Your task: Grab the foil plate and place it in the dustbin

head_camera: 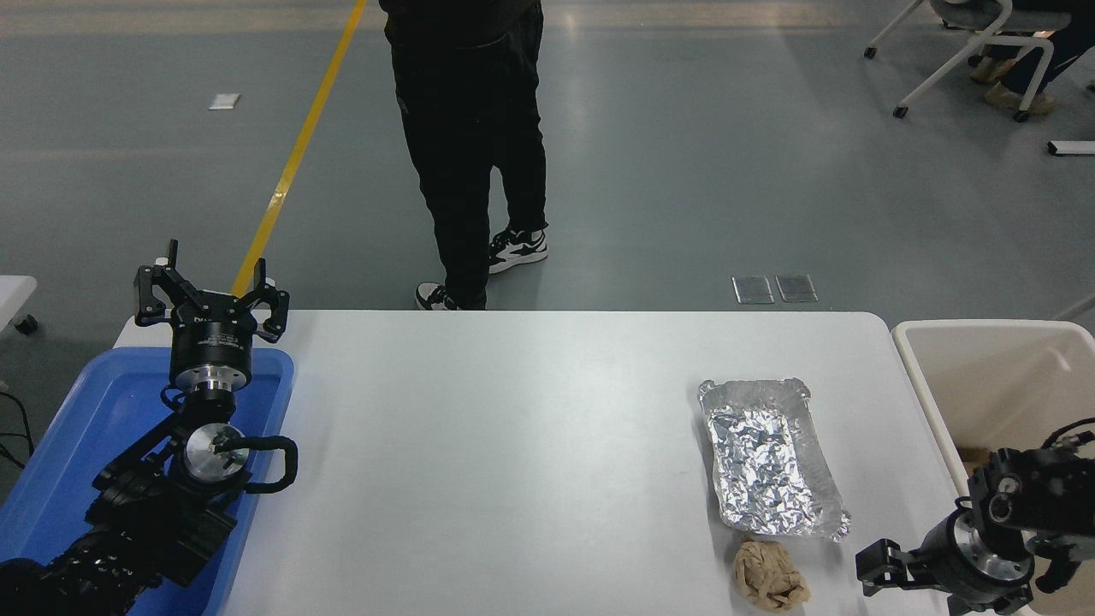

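Crinkled silver foil forms the plate [770, 458], a shallow rectangular tray with rounded corners and a raised, dented rim. It lies flat on the right part of the white table [513, 445], its long side running away from the camera. Its surface is creased all over and catches the light in small bright facets. Just beside its near end, a crumpled tan paper wad [768, 575] is seen, soft and lumpy in shape; whether it touches the rim cannot be told.

The dustbin [992, 376] stands off the table's right edge, cream plastic with a thick rounded rim and smooth deep walls. It is cut off by the picture's right edge, and its near part is covered by the right arm.

The right gripper [881, 569] is held low at the lower right corner, near the wad and apart from the plate. Only one black finger block is clearly made out, the rest being hidden behind the wrist and cropped by the bottom edge, so its opening cannot be told.

The left gripper [211, 287] is parked at the lower left above a blue plastic tray [51, 496], its black fingers spread wide with nothing between them.

A person [470, 154] in black trousers stands at the far side, cut off above the waist.
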Robot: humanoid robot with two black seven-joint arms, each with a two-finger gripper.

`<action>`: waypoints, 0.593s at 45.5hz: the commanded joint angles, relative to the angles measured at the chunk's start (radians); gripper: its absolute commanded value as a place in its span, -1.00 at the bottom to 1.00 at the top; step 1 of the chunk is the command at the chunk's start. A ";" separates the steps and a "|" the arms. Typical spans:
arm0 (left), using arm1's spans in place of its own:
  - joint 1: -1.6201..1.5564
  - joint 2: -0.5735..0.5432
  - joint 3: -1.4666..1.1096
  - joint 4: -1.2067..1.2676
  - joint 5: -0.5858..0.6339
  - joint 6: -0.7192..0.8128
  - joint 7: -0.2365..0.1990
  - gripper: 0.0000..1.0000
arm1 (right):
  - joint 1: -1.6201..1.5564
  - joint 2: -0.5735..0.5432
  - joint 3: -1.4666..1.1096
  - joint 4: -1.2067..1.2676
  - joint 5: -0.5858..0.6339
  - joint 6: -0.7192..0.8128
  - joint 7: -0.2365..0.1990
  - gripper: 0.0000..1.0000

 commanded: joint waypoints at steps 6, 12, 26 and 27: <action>0.000 0.001 0.001 0.000 0.001 -0.001 0.000 0.98 | -0.018 0.020 0.014 -0.016 -0.002 -0.014 0.000 1.00; 0.000 0.003 0.003 0.000 -0.002 -0.001 0.000 0.98 | -0.005 0.022 0.015 -0.008 -0.002 -0.013 0.000 1.00; 0.000 0.003 0.004 0.000 -0.002 -0.001 0.001 0.98 | 0.203 -0.101 0.002 0.113 0.002 0.012 -0.008 1.00; 0.000 0.004 0.004 0.000 -0.002 -0.001 0.001 0.98 | 0.231 -0.115 -0.005 0.125 0.004 0.021 -0.009 1.00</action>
